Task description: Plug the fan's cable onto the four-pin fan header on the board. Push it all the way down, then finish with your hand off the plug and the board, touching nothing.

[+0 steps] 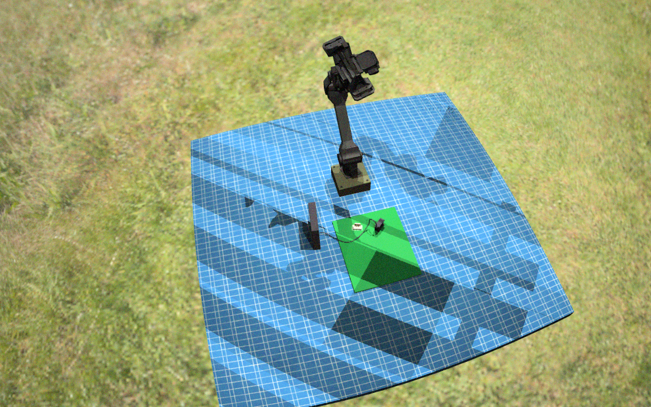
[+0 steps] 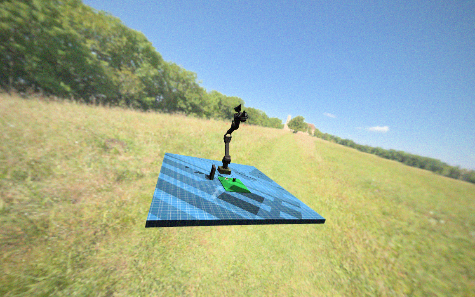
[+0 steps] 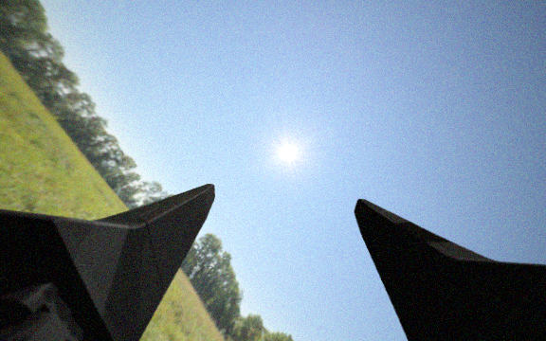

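The green board [image 1: 357, 276] [image 2: 235, 188] lies on the blue gridded table. The white header [image 1: 356, 227] [image 2: 226, 178] is near its back left edge. The black plug [image 1: 378, 225] [image 2: 233, 180] stands on the board to the right of the header, apart from it. The dark cable [image 1: 346, 242] curves from the fan [image 1: 314, 226] [image 2: 212, 172] over the board to the plug. The fan stands upright left of the board. My gripper [image 3: 284, 198] [image 1: 349, 66] is open and empty, high above the table, with its fingers pointing at the sky. The header's pins are too small to tell.
The arm's base [image 1: 350, 182] [image 2: 224, 170] stands on the table [image 1: 267, 364] [image 2: 180, 206] just behind the board. The arm rises from it, far above the fan and plug. Dark shadows cross the table and part of the board. Grass surrounds the table.
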`<state>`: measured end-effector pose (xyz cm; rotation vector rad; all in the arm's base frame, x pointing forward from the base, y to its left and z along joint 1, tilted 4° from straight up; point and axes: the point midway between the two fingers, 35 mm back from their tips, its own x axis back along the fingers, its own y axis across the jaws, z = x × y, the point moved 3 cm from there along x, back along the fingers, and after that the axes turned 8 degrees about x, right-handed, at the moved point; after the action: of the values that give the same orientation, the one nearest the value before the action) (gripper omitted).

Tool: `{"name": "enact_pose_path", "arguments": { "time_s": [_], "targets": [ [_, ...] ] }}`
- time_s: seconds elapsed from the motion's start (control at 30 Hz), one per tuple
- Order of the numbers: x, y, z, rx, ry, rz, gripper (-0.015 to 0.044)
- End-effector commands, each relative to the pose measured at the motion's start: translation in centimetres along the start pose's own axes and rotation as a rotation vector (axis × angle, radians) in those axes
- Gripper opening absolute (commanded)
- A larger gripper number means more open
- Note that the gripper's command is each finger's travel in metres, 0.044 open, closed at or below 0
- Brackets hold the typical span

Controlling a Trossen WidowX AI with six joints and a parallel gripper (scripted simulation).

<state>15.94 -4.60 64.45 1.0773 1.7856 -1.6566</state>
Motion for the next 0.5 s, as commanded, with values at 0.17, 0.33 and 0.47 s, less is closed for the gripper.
{"name": "enact_pose_path", "arguments": {
  "time_s": [0.17, 0.33, 0.47],
  "targets": [
    [0.2, 14.3, 0.6, -0.385, 0.104, -0.479, 0.044],
    [2.3, 21.2, 1.1, -0.58, 0.249, -0.723, 0.044],
    [5.0, 26.4, 1.5, -0.728, 0.418, -0.911, 0.044]
  ]
}}
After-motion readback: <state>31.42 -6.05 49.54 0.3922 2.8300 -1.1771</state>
